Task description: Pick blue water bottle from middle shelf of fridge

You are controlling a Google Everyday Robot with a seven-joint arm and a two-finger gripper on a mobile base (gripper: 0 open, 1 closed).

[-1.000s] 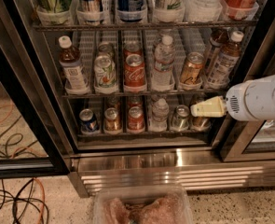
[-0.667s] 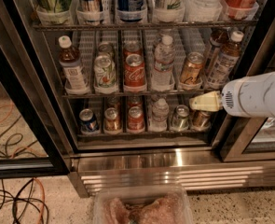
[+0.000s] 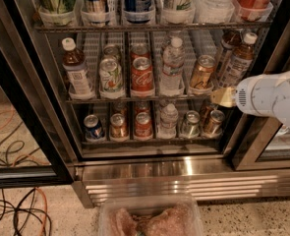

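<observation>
Pale gripper point(image 3: 224, 96) hovers at the right end of the thin grey wire middle shelf point(image 3: 110, 100); its grip state: empty, open or closed cannot tell. Slim white-capped, brown-filled bottle point(image 3: 239, 63) stands upright just above it (front tray, so probably reachable head-on), gold can point(image 3: 202, 73) up-left.

The gripper point(image 3: 219, 96), sitting at the right end of the middle shelf point(image 3: 110, 100), is showing a pale, matt plastic skin. The arm casing point(image 3: 275, 96) behind it is looking like smooth white plastic. Just above it, the brown-filled bottle point(image 3: 239, 65) is gleaming as glossy plastic. Stretching left of it, the shelf's thin wire is looking like dull grey metal. Below it, the fridge point(image 3: 184, 168) base is shining as stainless steel.
</observation>
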